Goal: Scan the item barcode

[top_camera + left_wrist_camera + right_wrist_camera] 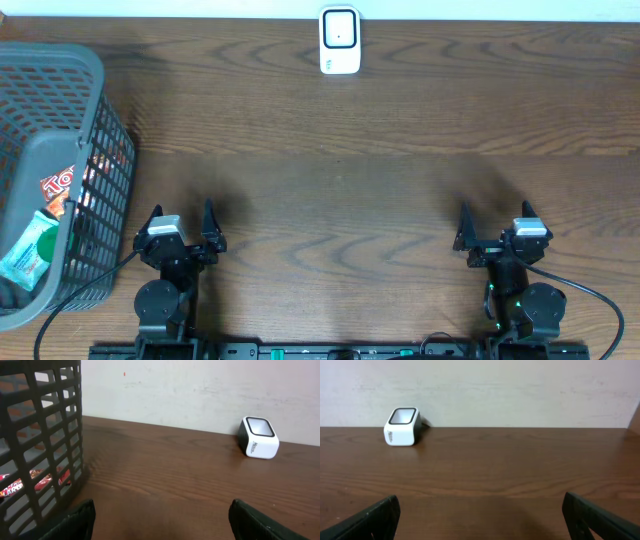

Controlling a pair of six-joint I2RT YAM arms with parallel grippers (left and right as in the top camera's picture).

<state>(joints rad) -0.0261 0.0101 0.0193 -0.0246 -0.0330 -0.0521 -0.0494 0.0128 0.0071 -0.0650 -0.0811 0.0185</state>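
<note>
Going for the green packet (pixel 28 250) in the basket (pixel 60 58), the left gripper (pixel 182 212) should be rising first and moving left, clearing the rim. Both it and the right gripper (pixel 495 212) are sitting wide, empty.

Both arms folded low, claws open and empty.
The left arm (pixel 160 298) and right arm (pixel 532 305) sit well apart, each tucked over its own base with the wrist level and pointing forward. The left claw (pixel 182 214) and right claw (pixel 494 214) hold nothing, jaws spread wide, the right a little wider. In the wrist views, only dark left fingertips (pixel 75 521) and right fingertips (pixel 372 520) show at the bottom corners.
</note>
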